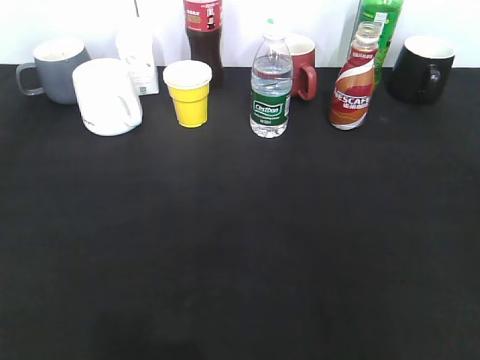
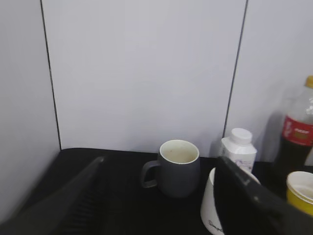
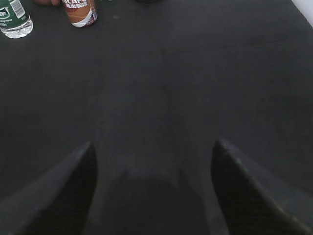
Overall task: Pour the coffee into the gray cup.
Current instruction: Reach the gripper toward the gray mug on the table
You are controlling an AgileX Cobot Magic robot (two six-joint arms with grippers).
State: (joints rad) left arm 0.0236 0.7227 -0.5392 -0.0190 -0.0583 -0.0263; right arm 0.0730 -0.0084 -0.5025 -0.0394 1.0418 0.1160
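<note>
My right end effector [image 3: 152, 188] hangs spread wide over the desk [image 3: 195, 88], holding nothing, the coffee [image 3: 80, 11] far ahead-left. My left end effector [image 2: 161, 205] gapes empty too, the gray cup [image 2: 177, 169] just ahead.

The right tool [image 3: 154, 188] hangs open over black table [image 3: 195, 88], coffee bottle [image 3: 80, 12] far off.

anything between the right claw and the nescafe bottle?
Nothing visible. In the right wrist view only bare black table lies between the open right claw and the coffee bottle; the water bottle stands to its left.
</note>
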